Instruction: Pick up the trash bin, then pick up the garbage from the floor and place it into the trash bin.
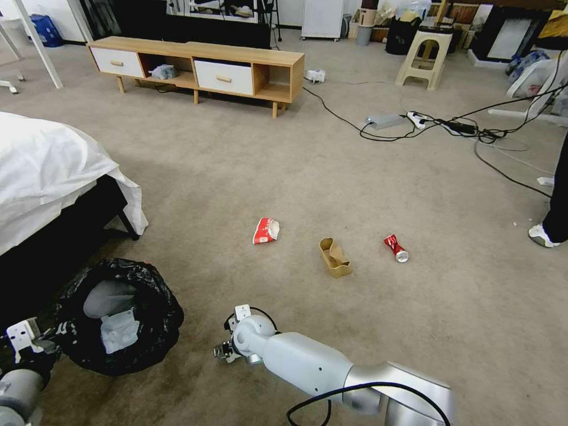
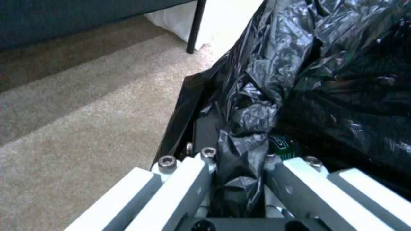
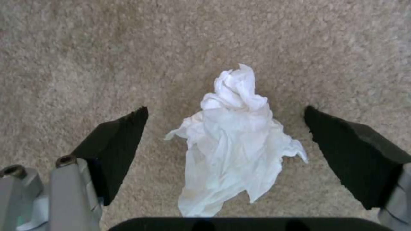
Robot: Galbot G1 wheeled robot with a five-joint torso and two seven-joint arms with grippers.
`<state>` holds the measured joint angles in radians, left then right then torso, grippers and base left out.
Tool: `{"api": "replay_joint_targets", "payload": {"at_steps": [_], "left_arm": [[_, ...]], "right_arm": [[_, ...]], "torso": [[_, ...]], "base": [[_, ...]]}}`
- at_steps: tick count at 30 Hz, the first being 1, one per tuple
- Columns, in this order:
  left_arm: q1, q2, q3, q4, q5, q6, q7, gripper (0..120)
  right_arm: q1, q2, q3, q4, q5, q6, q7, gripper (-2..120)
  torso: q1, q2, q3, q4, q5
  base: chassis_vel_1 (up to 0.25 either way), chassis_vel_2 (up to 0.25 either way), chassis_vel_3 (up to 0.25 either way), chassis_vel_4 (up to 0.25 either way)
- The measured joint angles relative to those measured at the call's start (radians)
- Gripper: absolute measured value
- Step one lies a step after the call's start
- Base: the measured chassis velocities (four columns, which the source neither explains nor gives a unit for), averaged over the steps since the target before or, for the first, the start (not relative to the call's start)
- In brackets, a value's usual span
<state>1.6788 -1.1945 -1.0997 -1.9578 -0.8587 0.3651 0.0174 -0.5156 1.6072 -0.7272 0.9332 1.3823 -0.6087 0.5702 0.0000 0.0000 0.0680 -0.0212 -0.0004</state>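
Beige short-pile carpet (image 1: pixel 355 177) all around, a low wooden TV bench (image 1: pixel 195 68) at the back, a white-sheeted bed (image 1: pixel 47 171) on the left. And here we are: the right gripper (image 3: pixel 227 134) is poised low over a crumpled white tissue (image 3: pixel 235 141), jaws spread wide, black foam pads (image 3: pixel 120 144) flanking it on both sides and nothing pinched yet. Over on the left, the left gripper (image 2: pixel 237 179) is clamped on a fold of the black liner at the rim of the trash bin (image 1: pixel 118 316), which sits by the bed corner with white tissue already inside; something green-labelled peeks out beside the fingers, probably a small bottle, though it is hard to tell.

The way to do this grab well, I reckon: sink the pads right to the carpet so they bite the thick bunched middle of the tissue, not the thin trailing corner, then close fully, because tissue is soft, limp and compresses to nearly nothing. A shallow pinch could tear it or slip off.

Farther out, well apart from the arm, lie the glossy red-white snack wrapper (image 1: pixel 265 230), the creased brown paper box (image 1: pixel 335 258) and the dented red can (image 1: pixel 396 248) — crinkly, stiff and hard in turn.
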Motion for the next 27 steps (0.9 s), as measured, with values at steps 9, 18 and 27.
{"api": "replay_joint_targets", "payload": {"at_steps": [9, 18, 27], "left_arm": [[-0.004, 0.000, 0.003, -0.002, -0.002, 0.000, 0.000, 1], [-0.023, -0.006, 0.017, -0.012, -0.003, 0.006, -0.008, 1], [-0.023, 0.001, 0.005, -0.013, -0.015, 0.008, -0.009, 1]], "right_arm": [[-0.007, -0.003, -0.027, 0.046, 0.047, -0.001, 0.047, 74], [-0.006, -0.024, -0.090, 0.164, 0.159, 0.001, 0.157, 33], [0.016, -0.025, -0.100, 0.214, 0.213, 0.010, 0.223, 4]], "torso": [[0.000, 0.000, 0.000, 0.0016, 0.0008], [0.000, 0.000, 0.000, 0.0009, 0.0005], [0.000, 0.000, 0.000, 0.0006, 0.0005]], "base": [[0.000, 0.000, 0.000, 0.000], [0.000, 0.000, 0.000, 0.000], [0.000, 0.000, 0.000, 0.000]]}}
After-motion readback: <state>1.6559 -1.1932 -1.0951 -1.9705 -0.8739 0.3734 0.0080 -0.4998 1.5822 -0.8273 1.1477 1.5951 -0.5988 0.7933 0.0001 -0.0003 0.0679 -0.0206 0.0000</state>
